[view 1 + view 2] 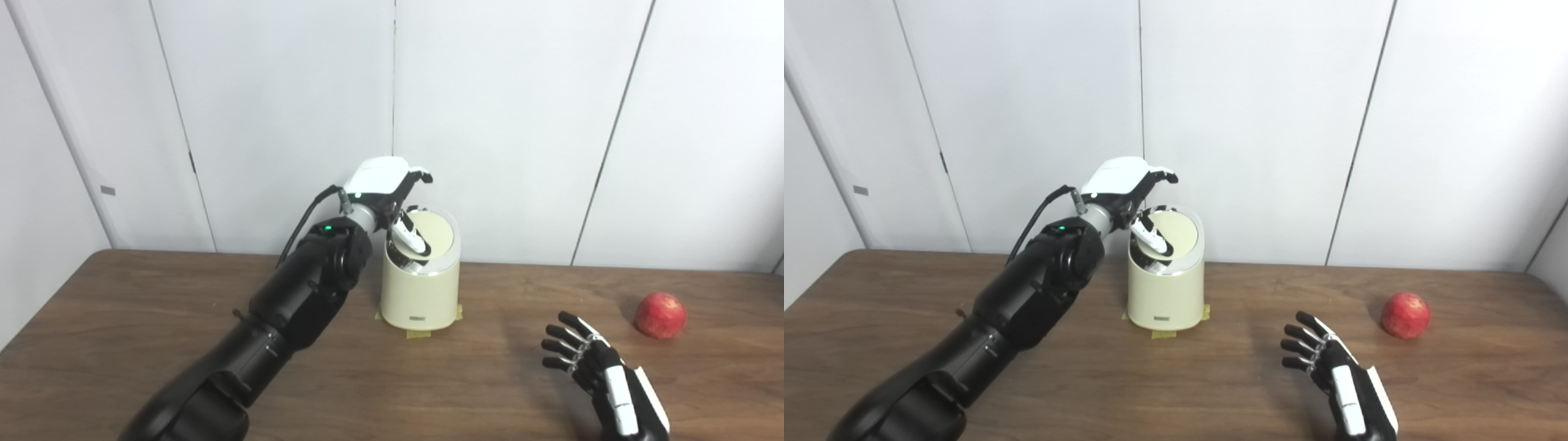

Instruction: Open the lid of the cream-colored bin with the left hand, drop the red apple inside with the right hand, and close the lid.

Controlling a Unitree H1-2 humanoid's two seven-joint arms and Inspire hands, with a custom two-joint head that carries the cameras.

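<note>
The cream-colored bin (pixel 420 293) stands at the back middle of the table, its round lid (pixel 436 234) tilted toward me. My left hand (pixel 387 191) is at the lid's left rim. Its thumb lies across the lid's front and its fingers (pixel 420 175) are raised above the lid, part open. A dark gap shows under the thumb at the lid's near-left edge. The red apple (pixel 659 315) rests on the table at the right. My right hand (pixel 597 369) hovers open, fingers spread, left of and nearer than the apple, touching nothing.
The brown wooden table (pixel 122 318) runs up to a white panelled wall behind the bin. Yellow tape tabs (pixel 418 334) mark the bin's base. My left forearm (pixel 288 306) slants across the table's left half.
</note>
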